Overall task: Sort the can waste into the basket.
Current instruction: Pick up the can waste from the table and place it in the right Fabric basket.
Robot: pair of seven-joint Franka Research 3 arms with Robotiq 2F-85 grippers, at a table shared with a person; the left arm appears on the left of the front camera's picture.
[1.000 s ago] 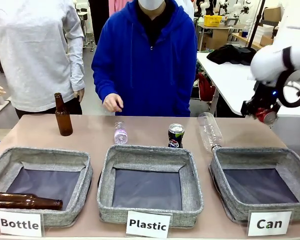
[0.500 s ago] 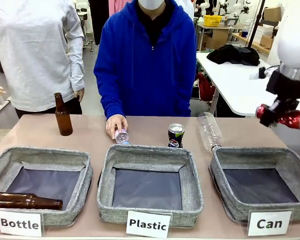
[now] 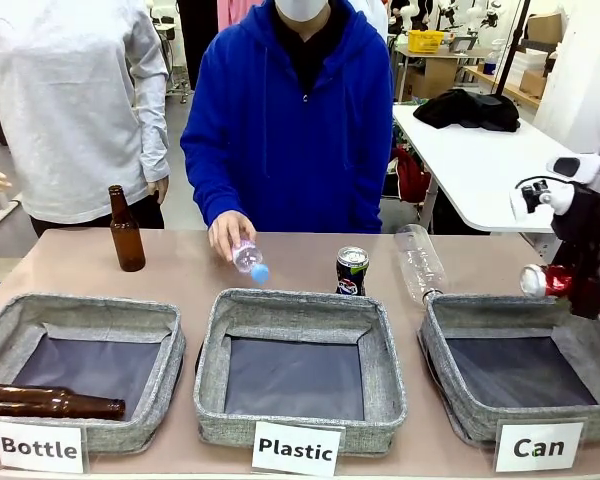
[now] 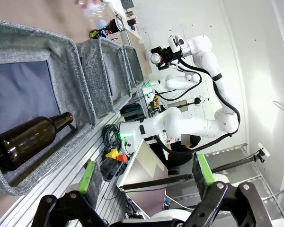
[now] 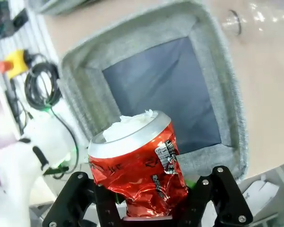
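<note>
Looking across from the front, the right hand (image 3: 578, 285) has swung nearer in the last second from farther back at the right. It now hangs just above the right side of the grey woven-fabric "Can" basket (image 3: 450, 312). It is clamped on the shiny red metal drink can (image 3: 552, 282), which has turned onto its side, silver end towards the middle of the table (image 3: 180, 270). By my reckoning the first can is nearly ready to drop, and a little more travel inward would put it safely inside the rim. The black metal drink can (image 3: 352, 271) stands untouched behind the "Plastic" basket. The person's hand (image 3: 226, 232) has meanwhile come forward and lifted the small clear plastic bottle with a blue cap (image 3: 248, 260).

From the left wrist, the left hand (image 4: 146, 175) has its green-padded fingers apart and holds nothing. It sits off to the side of the basket where a brown glass bottle (image 4: 31, 142) lies. The other arm shows far off with the red can.

From the right wrist, the crumpled red can sits tight between the black fingers. The basket's dark floor lies beyond it, with nothing on it that I can see.
</note>
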